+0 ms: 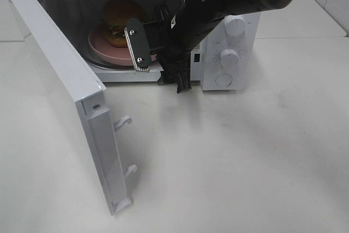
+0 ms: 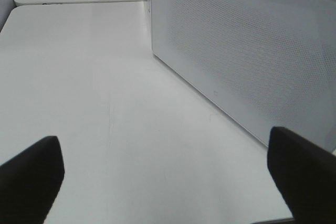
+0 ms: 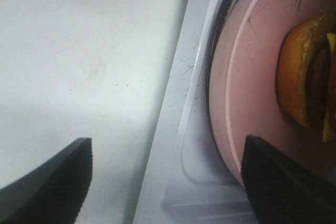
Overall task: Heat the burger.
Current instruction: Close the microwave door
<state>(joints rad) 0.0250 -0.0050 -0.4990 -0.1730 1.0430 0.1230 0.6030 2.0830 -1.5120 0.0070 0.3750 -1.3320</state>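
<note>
Inside the open microwave (image 1: 248, 53), one burger (image 1: 119, 15) sits on one pink plate (image 1: 106, 47). Its door (image 1: 54, 75) stands wide, with two latch hooks (image 1: 123, 121) showing. Two knobs (image 1: 235, 25) and one round button (image 1: 223, 79) line the front panel. One right gripper (image 1: 159, 65) hangs at the oven mouth near the plate's rim, jaws apart and empty. One left gripper (image 2: 168, 182) hovers over the table (image 2: 105, 103), jaws spread, holding nothing.

- No text, brand, number or sign can be read in any of the views.
- Faint grey markings are seen around the two dials (image 1: 229, 57) on the control panel (image 1: 242, 53) at the right side of the microwave (image 1: 71, 75), but they are too small to be made out.
</note>
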